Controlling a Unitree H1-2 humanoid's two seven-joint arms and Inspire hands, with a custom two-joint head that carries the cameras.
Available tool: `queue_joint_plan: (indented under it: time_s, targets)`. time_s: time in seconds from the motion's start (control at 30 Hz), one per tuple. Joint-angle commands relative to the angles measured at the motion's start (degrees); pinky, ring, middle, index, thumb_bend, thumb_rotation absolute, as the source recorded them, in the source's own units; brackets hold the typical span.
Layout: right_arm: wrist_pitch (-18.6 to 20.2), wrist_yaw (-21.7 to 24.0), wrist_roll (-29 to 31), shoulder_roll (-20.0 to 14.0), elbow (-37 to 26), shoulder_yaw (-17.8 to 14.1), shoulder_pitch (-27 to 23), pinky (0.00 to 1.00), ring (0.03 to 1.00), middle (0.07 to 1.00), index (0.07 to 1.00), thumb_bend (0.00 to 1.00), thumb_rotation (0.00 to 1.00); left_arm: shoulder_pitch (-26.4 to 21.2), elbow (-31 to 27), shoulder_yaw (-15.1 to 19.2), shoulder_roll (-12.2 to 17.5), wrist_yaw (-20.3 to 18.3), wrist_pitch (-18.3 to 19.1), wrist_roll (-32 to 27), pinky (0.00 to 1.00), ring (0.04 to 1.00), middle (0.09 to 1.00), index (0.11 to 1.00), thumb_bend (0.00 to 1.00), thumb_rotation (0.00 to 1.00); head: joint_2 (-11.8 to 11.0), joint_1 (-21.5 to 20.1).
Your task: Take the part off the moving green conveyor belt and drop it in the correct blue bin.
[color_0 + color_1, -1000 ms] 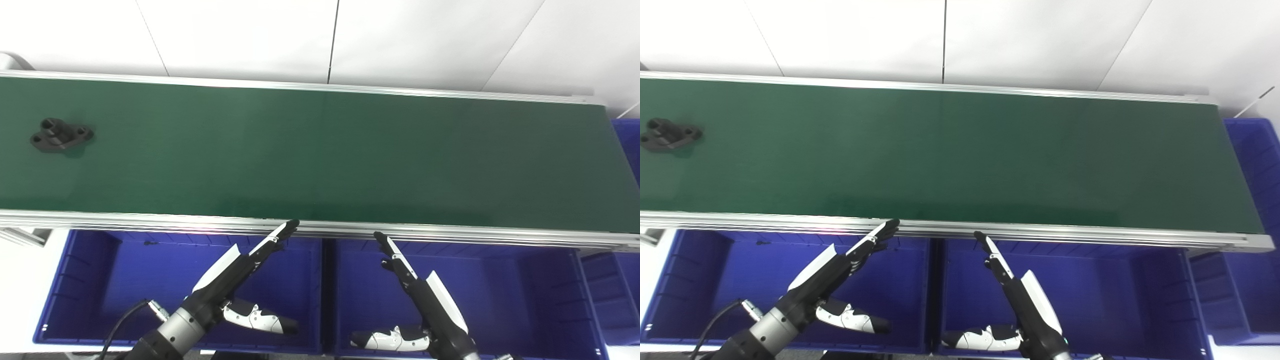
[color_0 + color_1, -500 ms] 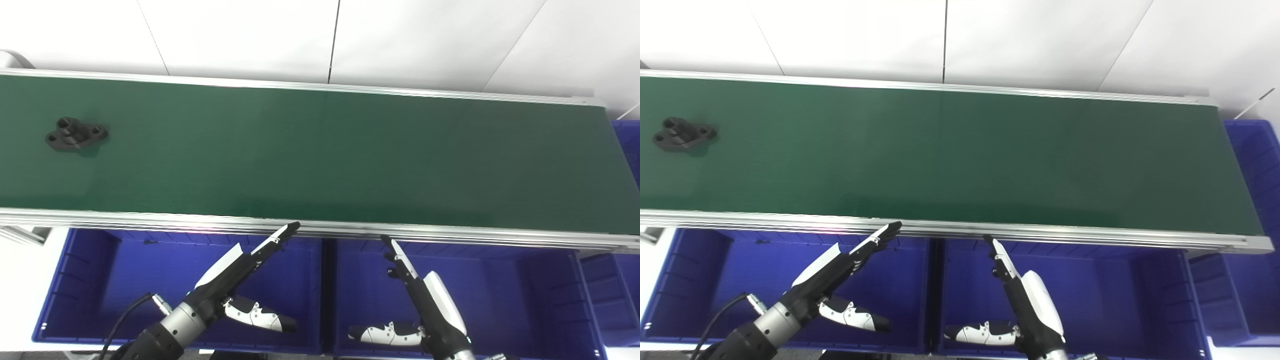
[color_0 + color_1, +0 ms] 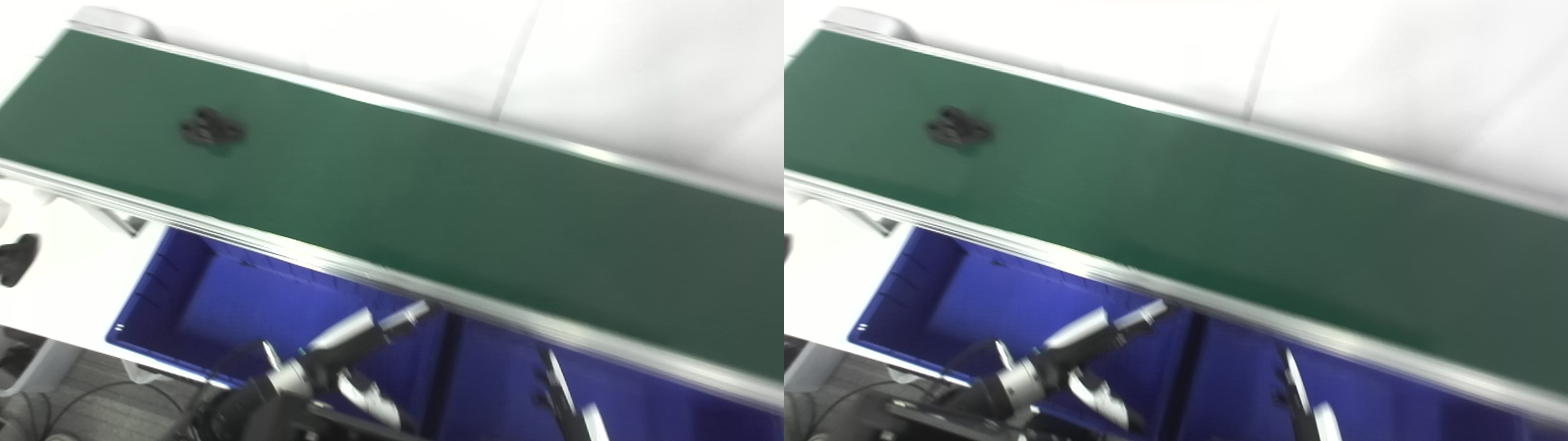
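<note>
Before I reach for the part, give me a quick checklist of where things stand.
1. Part on the belt: ok, lying far left.
2. Part free of both hands: ok.
3. Left hand empty, over the left bin: ok, fingers extended.
4. Right hand state: cannot tell, blurred and cut off by the frame.
5. Sharp view for aiming: not ok, both views are motion-blurred and tilted.
6. Which bin is correct: cannot tell.

A small black part (image 3: 211,130), blurred, lies on the green conveyor belt (image 3: 429,196), above blue bins (image 3: 245,306).
</note>
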Motion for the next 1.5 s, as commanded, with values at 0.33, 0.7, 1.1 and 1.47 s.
queue_joint_plan:
  time_s: [0.33,0.7,1.1,1.47]
  targets:
    - [-4.47,-2.35,1.64,0.12,1.72,0.11,-0.62,0.8,0.925,0.982,1.0,0.67,0.27,-1.16,3.68,0.37,-0.62,1.01,-5.94,-1.02,0.86,0.977,1.0,0.971,0.88,0.31,-3.96,-3.12]
    - [-6.36,-4.05,1.44,1.11,4.06,0.72,-1.67,0.73,0.867,0.941,0.974,0.67,0.22,-2.17,6.78,0.88,-0.29,1.11,-8.39,-0.68,0.83,0.959,1.0,0.958,0.87,0.31,-6.96,-5.8]
    - [-11.93,-6.86,3.15,2.5,6.38,0.29,-1.71,0.73,0.833,0.887,0.925,0.67,0.17,-2.2,8.7,1.5,-0.64,1.28,-10.52,-1.21,0.83,0.956,0.994,0.947,0.86,0.29,-7.2,-9.93]
    - [-17.31,-8.84,3.0,2.08,7.97,-0.65,-2.16,0.66,0.794,0.86,0.884,0.66,0.15,-2.05,6.7,1.14,-1.23,0.67,-7.47,-0.85,0.85,0.986,1.0,0.968,0.85,0.31,-4.47,-13.0]
